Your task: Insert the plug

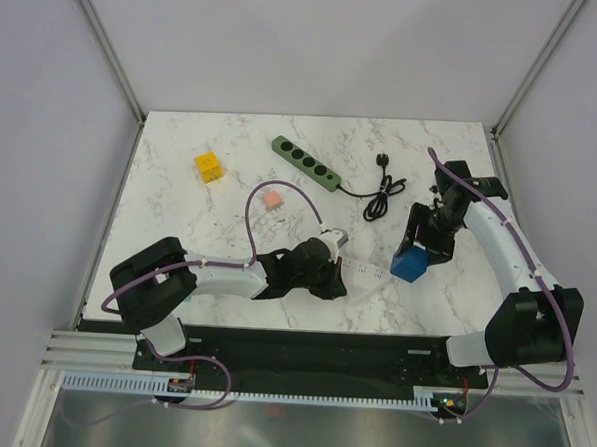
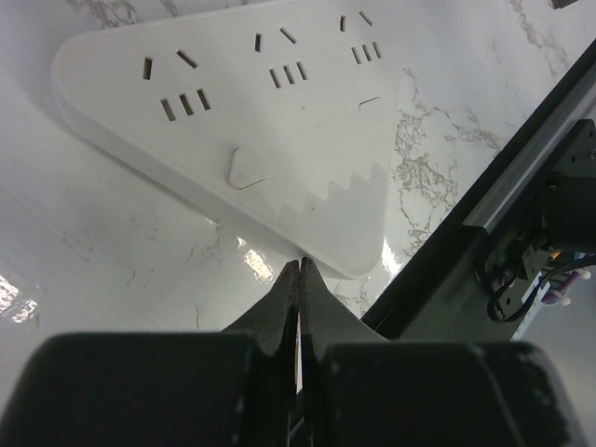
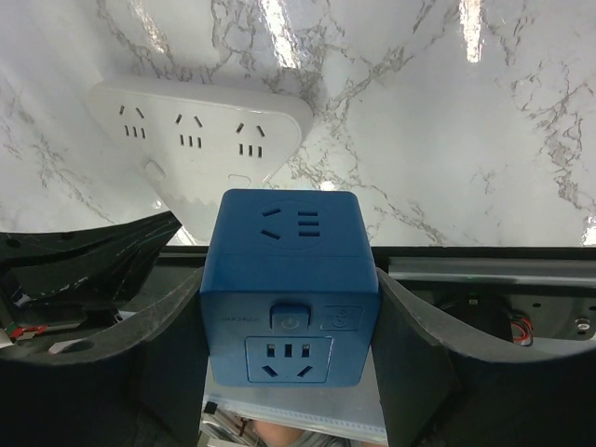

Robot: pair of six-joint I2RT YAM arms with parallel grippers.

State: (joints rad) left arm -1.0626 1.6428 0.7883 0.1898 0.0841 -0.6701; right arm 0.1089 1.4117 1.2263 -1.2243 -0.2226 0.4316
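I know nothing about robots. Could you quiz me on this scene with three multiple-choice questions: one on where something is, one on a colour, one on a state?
1. Where is the green power strip?
A) on the far part of the table
B) in a gripper
C) under the left arm

2. What colour is the cube in the right gripper?
A) yellow
B) pink
C) blue

3. The left gripper is:
A) wide open
B) shut and empty
C) shut on a cable

Answers:
1 A: the top view shows it lying beyond both arms.
2 C: the right wrist view shows it blue.
3 B: the left wrist view shows its tips together, holding nothing.
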